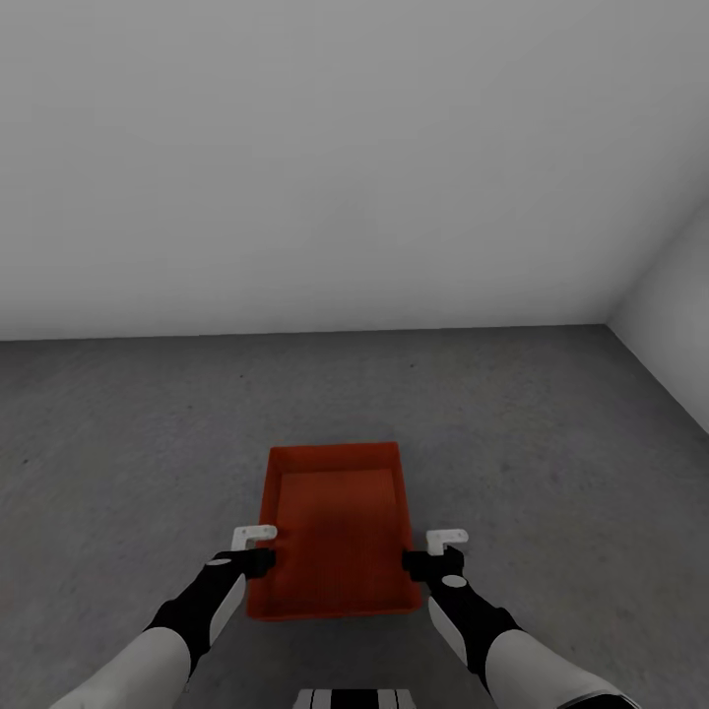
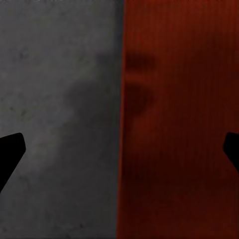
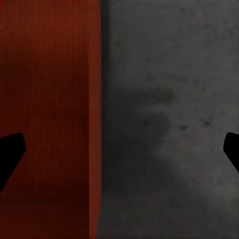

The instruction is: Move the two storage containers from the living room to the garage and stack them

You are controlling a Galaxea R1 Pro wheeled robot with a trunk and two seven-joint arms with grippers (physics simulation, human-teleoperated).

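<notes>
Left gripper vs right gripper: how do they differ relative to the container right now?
The left gripper straddles the container's left wall; the right gripper straddles its right wall. In the left wrist view the floor lies beside red wall; the right wrist view mirrors this. Shared: both are open with fingers spread wide, level with each other near the container's close end.

One storage container (image 1: 338,532), two grippers (image 1: 258,549) (image 1: 433,551)
</notes>
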